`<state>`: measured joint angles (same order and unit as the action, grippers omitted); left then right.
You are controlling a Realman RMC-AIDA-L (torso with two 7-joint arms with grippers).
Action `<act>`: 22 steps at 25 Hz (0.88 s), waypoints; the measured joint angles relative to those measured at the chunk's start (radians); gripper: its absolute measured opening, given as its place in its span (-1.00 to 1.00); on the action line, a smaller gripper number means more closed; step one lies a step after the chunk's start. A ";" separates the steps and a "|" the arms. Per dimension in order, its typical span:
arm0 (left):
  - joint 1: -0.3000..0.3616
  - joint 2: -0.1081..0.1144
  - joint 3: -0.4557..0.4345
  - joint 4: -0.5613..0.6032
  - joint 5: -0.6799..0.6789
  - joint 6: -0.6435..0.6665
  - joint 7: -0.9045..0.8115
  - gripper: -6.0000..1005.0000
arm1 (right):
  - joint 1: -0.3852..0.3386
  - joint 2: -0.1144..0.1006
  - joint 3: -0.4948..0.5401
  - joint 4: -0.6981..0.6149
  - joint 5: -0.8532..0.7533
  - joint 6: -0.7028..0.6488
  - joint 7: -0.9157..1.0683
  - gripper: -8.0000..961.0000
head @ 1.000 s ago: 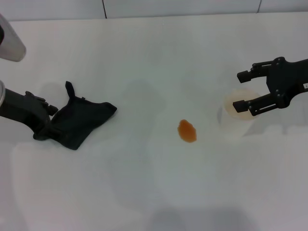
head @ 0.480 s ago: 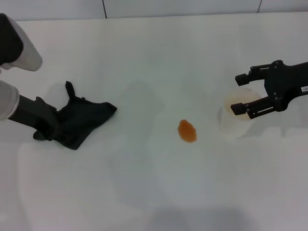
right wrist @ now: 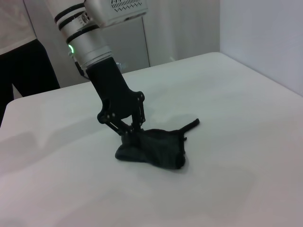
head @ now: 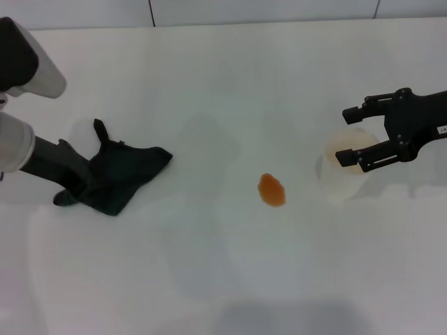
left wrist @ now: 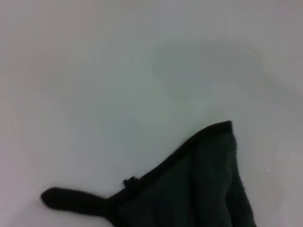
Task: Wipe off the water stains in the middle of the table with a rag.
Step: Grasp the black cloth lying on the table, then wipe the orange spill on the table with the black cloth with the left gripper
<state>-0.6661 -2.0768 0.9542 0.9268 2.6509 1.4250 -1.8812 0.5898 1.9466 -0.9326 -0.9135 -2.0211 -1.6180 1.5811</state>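
The left gripper (head: 78, 185) pinches the near-left edge of the rag (head: 120, 176), which lies on the table (head: 209, 84) at the left. Bare white tabletop separates it from the orange stain (head: 272, 190) at centre. The right gripper (head: 355, 136) hovers spread open above a white cup (head: 340, 167) on the right.

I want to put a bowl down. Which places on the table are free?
Free: the far table strip behind everything, the near edge, and between the rag and the stain. Crowded: around the cup under the right gripper, and the left gripper on the rag.
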 joint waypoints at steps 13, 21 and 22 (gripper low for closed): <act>-0.084 -0.004 0.004 -0.092 -0.130 -0.069 -0.006 -0.83 | -0.016 0.003 0.000 -0.003 0.009 0.000 -0.012 0.79; -0.179 -0.011 0.241 -0.174 -0.245 -0.265 -0.108 -0.83 | -0.019 0.012 0.002 -0.004 0.010 0.000 -0.031 0.79; -0.186 -0.011 0.279 -0.182 -0.271 -0.297 -0.125 -0.83 | -0.019 0.013 0.002 -0.004 0.010 0.000 -0.034 0.79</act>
<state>-0.8519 -2.0877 1.2328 0.7445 2.3799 1.1277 -2.0059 0.5706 1.9593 -0.9310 -0.9174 -2.0109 -1.6184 1.5473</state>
